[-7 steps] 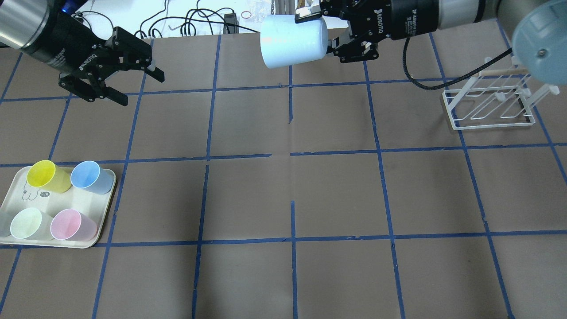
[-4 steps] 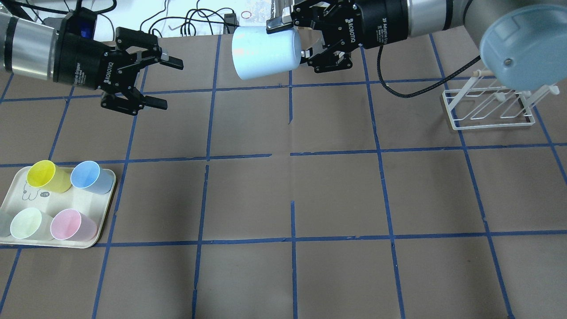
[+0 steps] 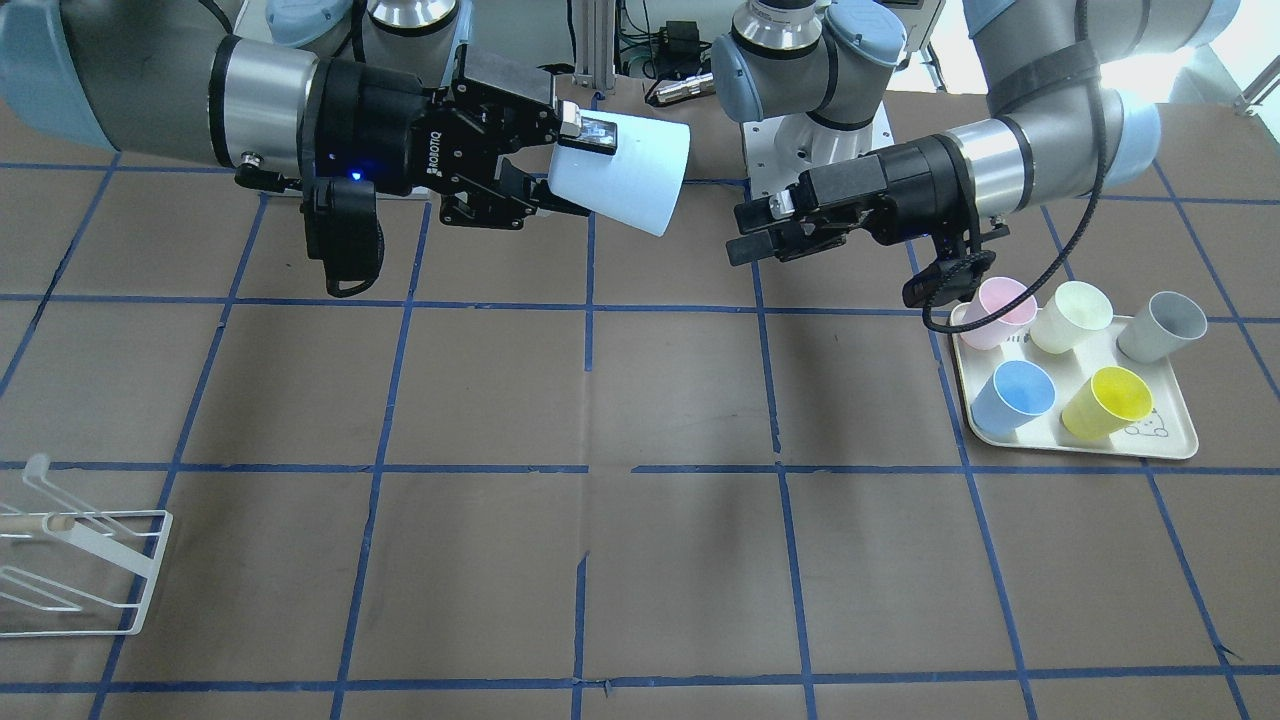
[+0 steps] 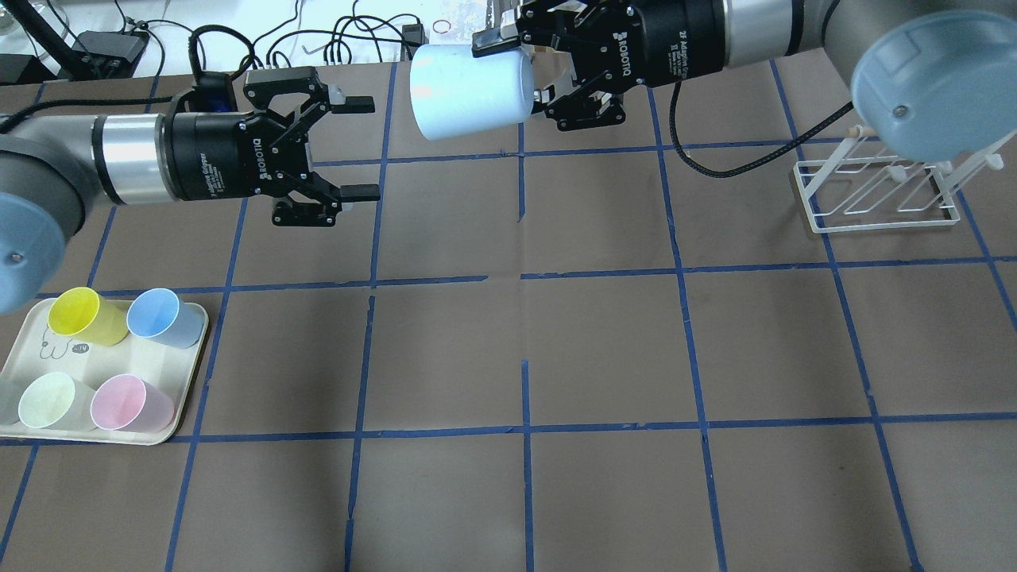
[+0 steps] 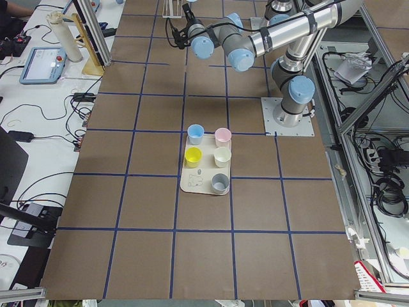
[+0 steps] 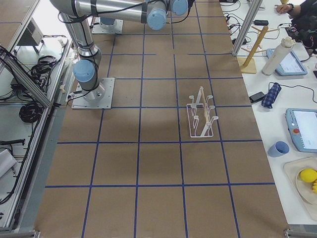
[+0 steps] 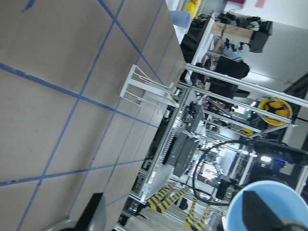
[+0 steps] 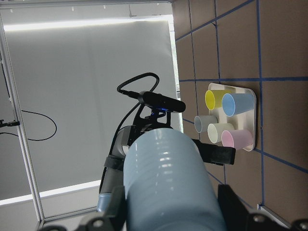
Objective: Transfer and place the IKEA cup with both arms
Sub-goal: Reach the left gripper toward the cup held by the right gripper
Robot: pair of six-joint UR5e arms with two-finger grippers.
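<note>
Watching the right gripper (image 4: 520, 67): its fingers are pinched on the narrow end of the IKEA cup (image 4: 469, 91). Cup lies sideways in the air, clear of the desk, roughly midway between the left and right edges. Its wider end points toward the left gripper (image 4: 363, 147), which I see spread wide with nothing in it, near the cup but apart. Tray (image 4: 131, 359) by the desk's left edge carries yellow (image 4: 79, 316), blue (image 4: 163, 318), pale green (image 4: 48, 401), pink (image 4: 127, 403) and grey (image 3: 1160, 325) cups. White wire rack (image 4: 874, 195) stands near the right edge.
</note>
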